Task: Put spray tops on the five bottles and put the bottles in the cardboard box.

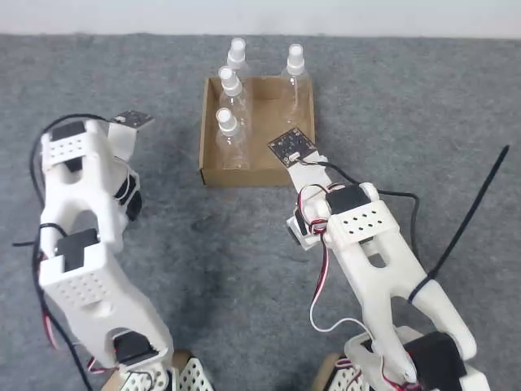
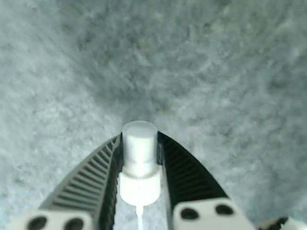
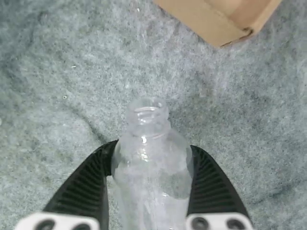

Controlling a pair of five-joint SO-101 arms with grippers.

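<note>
My left gripper point(image 2: 139, 139) is shut on a white spray top point(image 2: 139, 163), which lies on its side between the ribbed black fingers above the grey mat. My right gripper point(image 3: 152, 147) is shut on a clear bottle point(image 3: 149, 167) with an open, uncapped neck, just in front of the cardboard box point(image 3: 216, 19). From above, the box point(image 1: 269, 175) sits at the middle back, and several clear bottles with white spray tops point(image 1: 227, 122) stand in it. The left arm's gripper point(image 1: 130, 195) is well left of the box. The right arm's gripper point(image 1: 299, 228) is just in front of it.
Grey carpet-like mat point(image 1: 423, 106) covers the whole table. Open mat lies between the two arms and to the right of the box. A black cable point(image 1: 472, 212) runs along the right arm.
</note>
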